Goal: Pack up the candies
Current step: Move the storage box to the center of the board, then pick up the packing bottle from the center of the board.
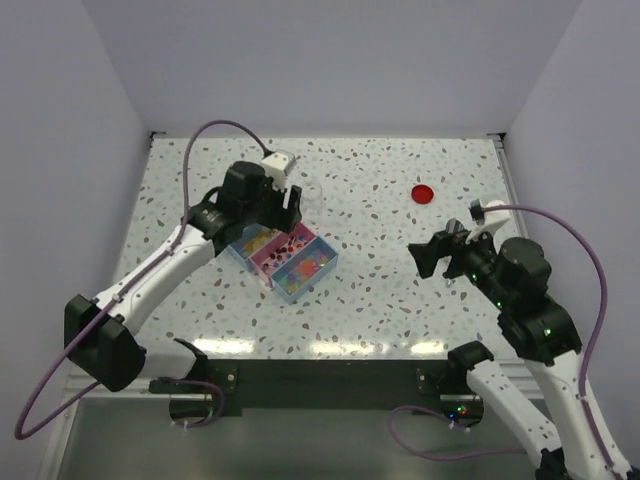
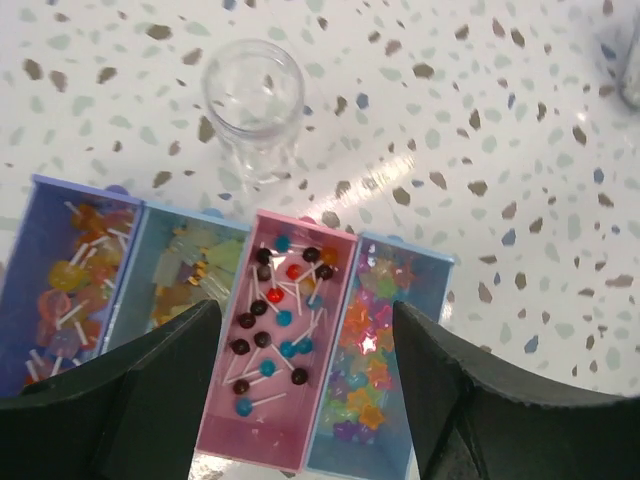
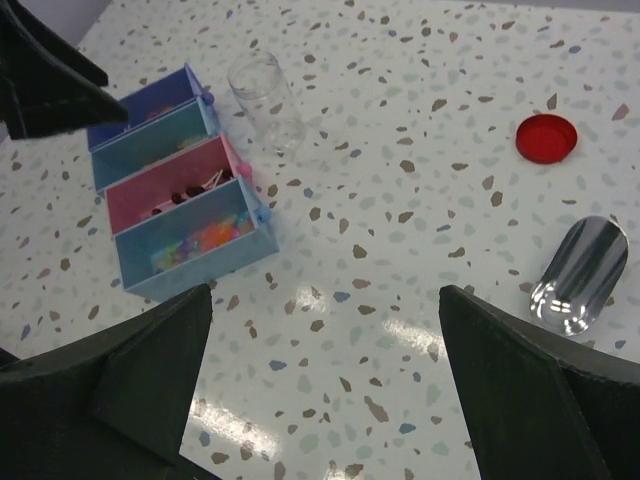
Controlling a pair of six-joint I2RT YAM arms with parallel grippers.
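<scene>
The candies (image 2: 285, 300) lie loose in a four-part box (image 2: 25, 280), lower centre of the left wrist view. They look light, tiny, hard and apt to roll (some seem to carry thin sticks, the easiest pinch). The left claw (image 2: 305, 322) hangs wrist-down over the pink compartment (image 2: 262, 430), released and empty. The right claw (image 3: 325, 295), also spread, hovers at the right of the top view.
</scene>
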